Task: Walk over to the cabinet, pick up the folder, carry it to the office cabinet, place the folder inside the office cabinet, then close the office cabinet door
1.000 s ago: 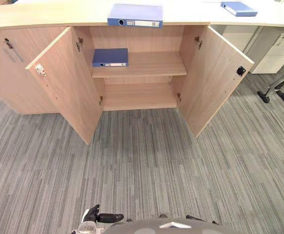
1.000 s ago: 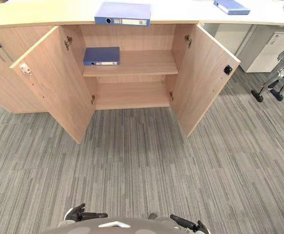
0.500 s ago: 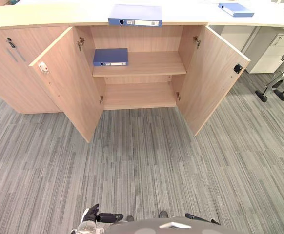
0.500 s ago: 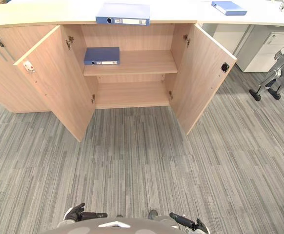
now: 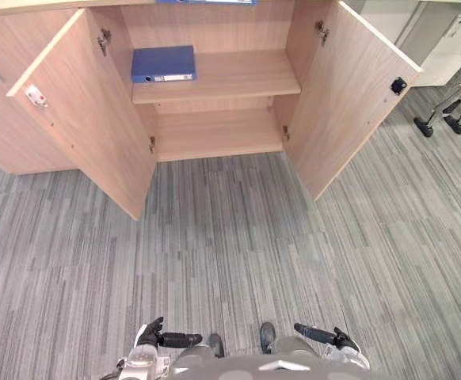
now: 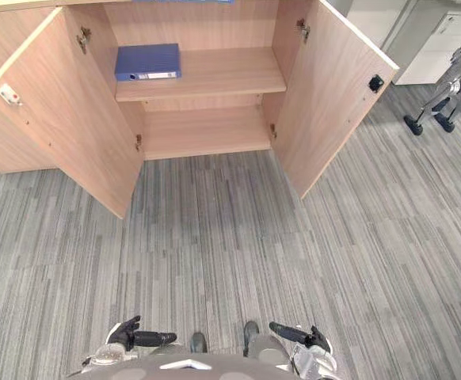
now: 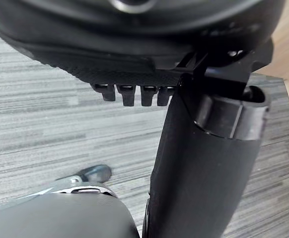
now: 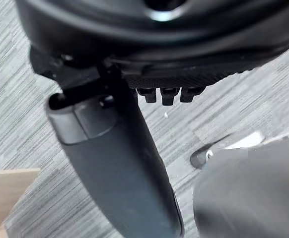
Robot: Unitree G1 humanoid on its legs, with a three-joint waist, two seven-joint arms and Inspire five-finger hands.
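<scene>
Folder (image 5: 163,63) lies flat on the upper shelf (image 5: 242,75) inside the cabinet (image 5: 215,134), whose left door (image 5: 88,111) and right door (image 5: 349,87) are swung wide for access. Left hand (image 5: 163,339) and right hand (image 5: 329,338) hang low, relaxed and empty, apparently free for walking.

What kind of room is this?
Probably an office: a wooden cabinet with both doors open, a blue folder lying on its upper shelf, and grey striped carpet on the floor.

Open carpet (image 5: 230,253) before the cabinet (image 5: 215,133), left door (image 5: 88,119) and right door (image 5: 349,87) wide, shelf (image 5: 242,75) bare beside the folder (image 5: 163,63).
</scene>
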